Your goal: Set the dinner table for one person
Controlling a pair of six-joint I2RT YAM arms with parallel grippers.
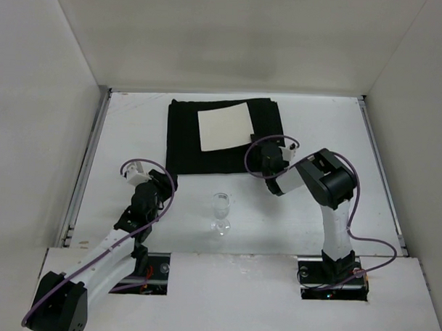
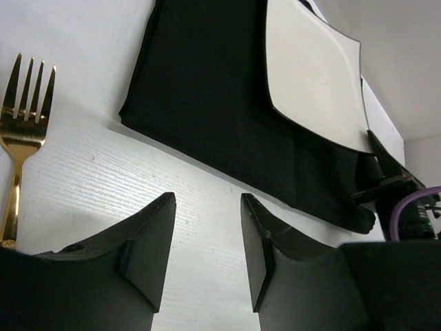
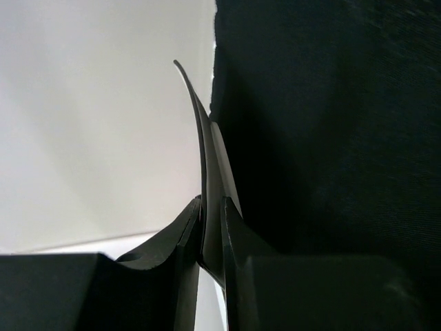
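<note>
A white square plate [image 1: 224,128] with a thin dark rim lies on the black cloth placemat [image 1: 182,146] at the back of the white dinner table [image 1: 135,119]. My right gripper [image 1: 255,146] is shut on the plate's near right corner; in the right wrist view the jaws [image 3: 210,203] pinch the thin curved rim [image 3: 200,124] with the placemat [image 3: 331,138] beside it. My left gripper [image 1: 164,182] is open and empty, low over the table in front of the placemat's left corner. A gold fork [image 2: 21,138] lies on the table to its left.
A clear wine glass [image 1: 220,213] stands upright in the middle of the table, between the two arms and in front of the placemat. Metal rails [image 1: 87,161] run along the side edges. White walls close in the back and sides.
</note>
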